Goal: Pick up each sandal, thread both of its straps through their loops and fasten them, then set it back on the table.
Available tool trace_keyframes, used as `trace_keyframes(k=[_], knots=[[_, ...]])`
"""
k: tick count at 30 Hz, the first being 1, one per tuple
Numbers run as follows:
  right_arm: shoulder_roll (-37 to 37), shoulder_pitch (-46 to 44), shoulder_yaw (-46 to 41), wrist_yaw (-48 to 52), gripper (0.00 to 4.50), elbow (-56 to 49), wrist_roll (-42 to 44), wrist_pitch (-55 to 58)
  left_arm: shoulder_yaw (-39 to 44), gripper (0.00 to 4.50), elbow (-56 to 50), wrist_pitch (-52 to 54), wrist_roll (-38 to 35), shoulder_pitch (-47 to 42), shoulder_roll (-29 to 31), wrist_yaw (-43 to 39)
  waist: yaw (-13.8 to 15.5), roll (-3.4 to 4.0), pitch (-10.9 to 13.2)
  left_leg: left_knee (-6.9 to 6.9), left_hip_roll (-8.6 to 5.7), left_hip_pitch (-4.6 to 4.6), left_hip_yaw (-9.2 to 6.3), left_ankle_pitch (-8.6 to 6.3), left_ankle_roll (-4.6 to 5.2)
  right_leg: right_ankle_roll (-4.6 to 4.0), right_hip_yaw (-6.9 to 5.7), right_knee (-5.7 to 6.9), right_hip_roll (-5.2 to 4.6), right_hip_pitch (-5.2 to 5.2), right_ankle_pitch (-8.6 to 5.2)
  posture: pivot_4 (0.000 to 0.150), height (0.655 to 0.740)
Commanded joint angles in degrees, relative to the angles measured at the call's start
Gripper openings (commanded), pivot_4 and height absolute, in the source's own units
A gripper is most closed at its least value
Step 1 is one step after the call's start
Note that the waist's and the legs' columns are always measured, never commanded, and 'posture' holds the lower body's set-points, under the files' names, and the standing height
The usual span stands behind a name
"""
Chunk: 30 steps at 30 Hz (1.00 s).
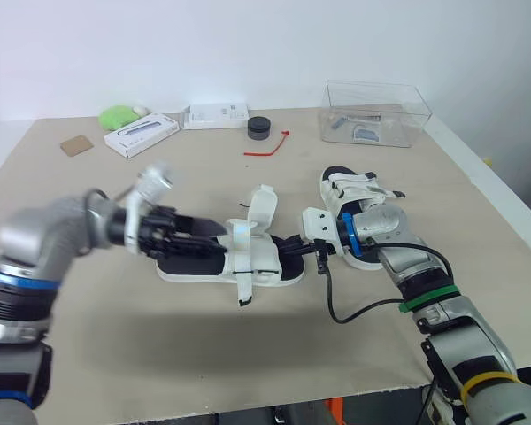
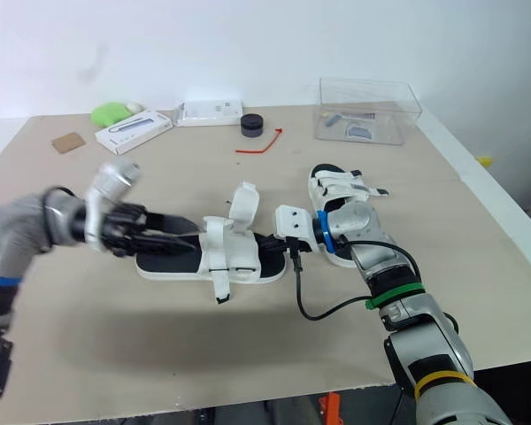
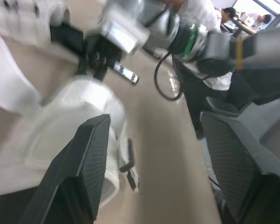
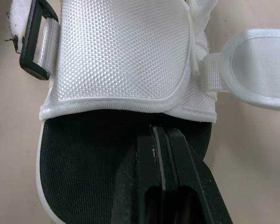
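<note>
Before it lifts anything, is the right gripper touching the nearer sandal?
Cannot tell. Right wrist view: the right gripper lies shut over the black footbed of the nearer sandal, tips at its white strap; no contact or gap shows.

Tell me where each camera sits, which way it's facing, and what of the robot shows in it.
Head eyes: on the head, facing forward and down at the table; both arms reach in, left gripper and right gripper at the near sandal.
Left wrist: on the left arm, looking along its open fingers across the white strap toward the right arm.
Right wrist: looking along its shut fingers onto the black insole.
Shared: every view shows that sandal.
</note>
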Motion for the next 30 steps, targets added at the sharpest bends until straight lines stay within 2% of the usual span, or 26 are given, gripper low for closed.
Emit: trace_keyframes(k=[1,6,9,11,15,19,30], knots=[[-0.6,-0.4,0.0,0.3,0.00,0.5,-0.9,-0.1,0.9,3.25,-6.6,2.1,-3.3,7.0,3.4,-2.7,-0.1,0.00,0.0,0.00,0.00,0.01,-0.01,-0.02,0.02,0.02,0.01,0.00,-0.02,0.01,-0.04,0.150,0.7400],[-0.8,-0.1,-0.2,0.4,0.00,0.2,-0.7,0.1,2.6,3.25,-15.9,-3.7,0.3,23.9,2.1,4.1,0.0,0.00,0.0,0.02,0.08,0.01,-0.08,-0.09,-0.03,0.01,0.08,0.02,-0.07,-0.01,-0.10,0.150,0.7400],[-0.9,0.3,-0.2,0.5,0.00,0.0,-0.6,0.1,0.6,3.25,-18.3,-14.8,9.8,31.4,-2.1,11.9,0.2,-0.01,0.0,0.02,0.09,0.03,-0.12,-0.09,-0.03,0.01,0.04,0.01,-0.11,0.01,-0.10,0.150,0.7400],[-1.0,0.6,-0.2,0.6,0.00,-0.2,-0.6,0.2,0.4,3.25,-18.5,-20.0,12.7,34.2,-5.6,14.8,0.2,-0.01,0.0,0.03,0.06,0.05,-0.09,-0.07,-0.05,-0.08,0.04,0.02,-0.11,0.04,-0.10,0.150,0.7400],[-0.9,0.7,0.1,0.7,0.00,-0.3,-0.6,0.2,-1.3,3.25,-17.5,-25.8,16.0,34.7,-10.1,17.8,0.3,-0.02,0.0,0.06,0.05,0.06,0.04,-0.04,-0.07,-0.22,0.02,0.04,-0.10,0.05,-0.12,0.150,0.7400],[-0.5,0.1,0.2,0.7,0.00,0.2,-0.7,0.2,-3.7,3.25,-16.5,-27.8,17.7,33.5,-11.9,18.1,0.3,-0.03,0.0,0.05,0.03,0.04,0.06,-0.05,-0.07,-0.01,0.03,0.01,-0.07,0.04,0.00,0.150,0.7400],[-0.6,0.7,0.4,0.8,0.00,-0.6,-0.9,0.2,-10.0,3.25,-13.7,-24.9,17.0,28.2,-14.9,18.3,0.2,-0.03,0.0,0.04,0.04,0.04,0.06,-0.06,-0.05,-0.01,0.02,0.01,-0.04,0.05,0.00,0.150,0.7400]])
